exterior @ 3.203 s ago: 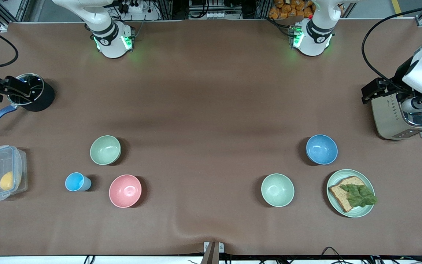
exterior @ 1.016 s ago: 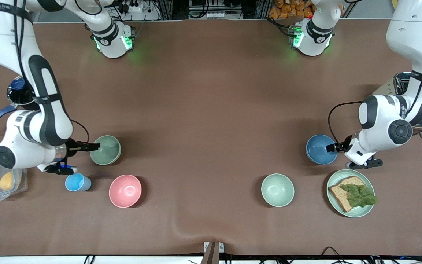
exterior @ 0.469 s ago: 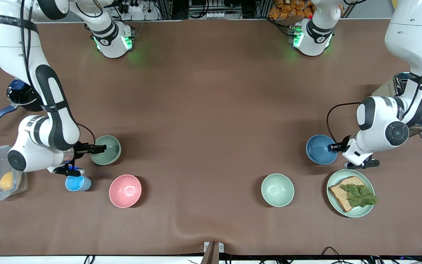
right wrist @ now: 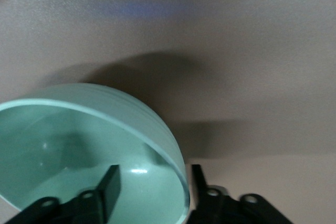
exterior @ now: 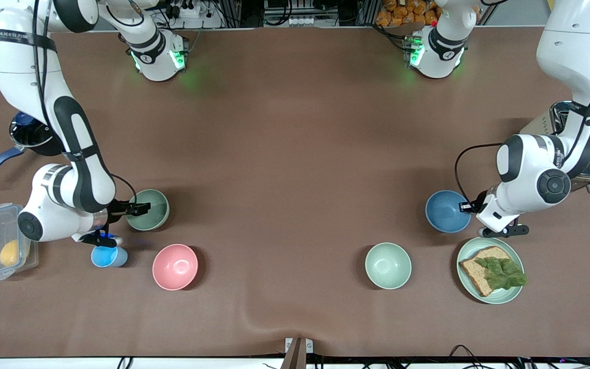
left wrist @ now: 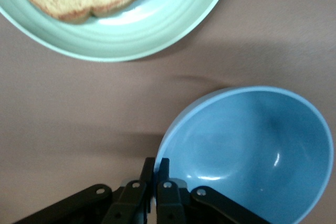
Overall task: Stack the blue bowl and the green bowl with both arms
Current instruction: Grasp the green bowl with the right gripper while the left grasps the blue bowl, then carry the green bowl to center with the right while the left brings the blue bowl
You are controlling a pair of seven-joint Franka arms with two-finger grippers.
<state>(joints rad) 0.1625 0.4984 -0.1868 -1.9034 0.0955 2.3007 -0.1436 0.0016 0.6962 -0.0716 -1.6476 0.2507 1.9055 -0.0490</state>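
**Grabbing two bowls, no stack yet**

Standing here, I see both arms down at their bowls. The left gripper (left wrist: 155, 169) is pinching the rim of the blue bowl (exterior: 447, 211), its two fingers pressed together on the thin edge. That bowl sits on the table toward the left arm's end, just beside the plate (exterior: 515, 294) with bread.

The right gripper (right wrist: 152, 179) is at the green bowl (exterior: 147, 209), toward the right arm's end of the table. One finger is inside the bowl and one is outside, with the rim between them. They are not squeezed tight yet, so I think that grip is only half made.

Both bowls look to be resting on the table, well apart from each other. I think the lifting, the carrying and the stacking are all still to do.
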